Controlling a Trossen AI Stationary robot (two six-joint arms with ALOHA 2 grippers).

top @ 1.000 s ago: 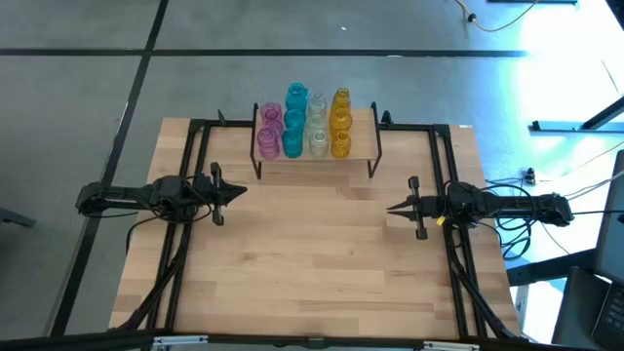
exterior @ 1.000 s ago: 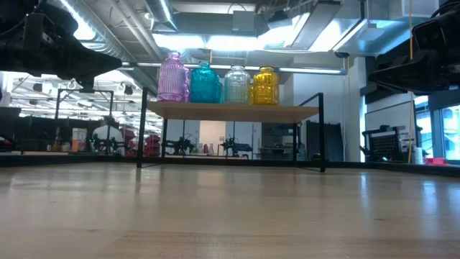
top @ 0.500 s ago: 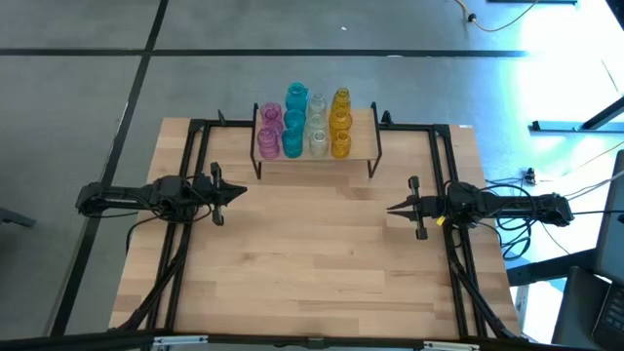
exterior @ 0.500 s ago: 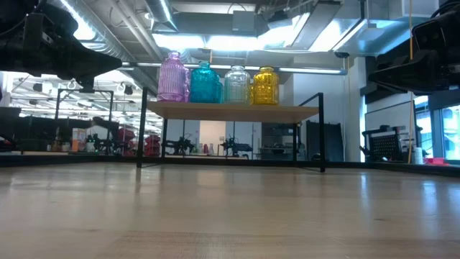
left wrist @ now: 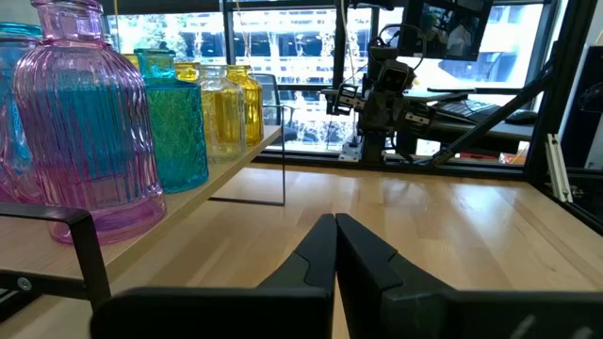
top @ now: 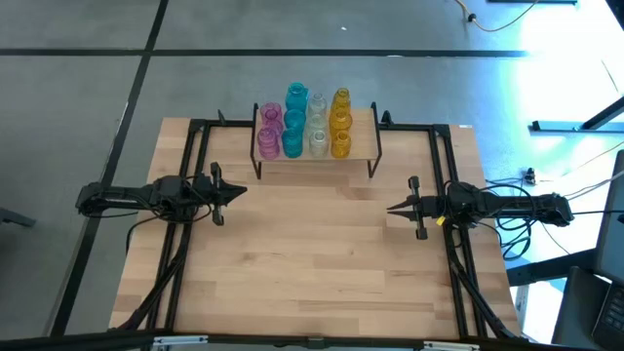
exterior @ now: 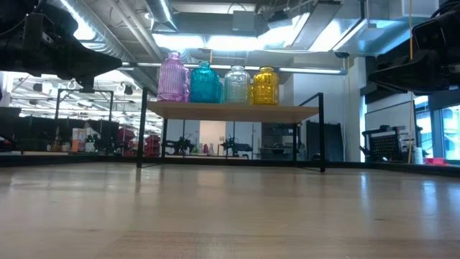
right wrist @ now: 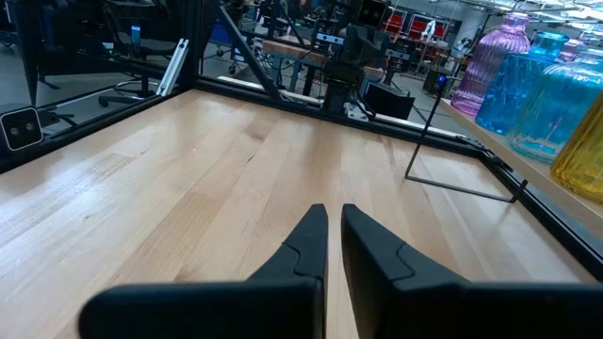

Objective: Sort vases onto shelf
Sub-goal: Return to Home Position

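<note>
With sorting apparently complete: table (top: 322, 253); shelf (top: 363, 144) at 12 o'clock, bearing vases (top: 302, 124) in colour rows; left gripper (top: 241, 192) at 9 o'clock, right gripper (top: 392, 208) at 3 o'clock, fingers closed, empty. Best kept parked, clear of the glass.

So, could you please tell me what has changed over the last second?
Nothing visibly changed. The vases stand in colour rows on the shelf, and the left tool and right tool hover shut and empty above the table.
</note>
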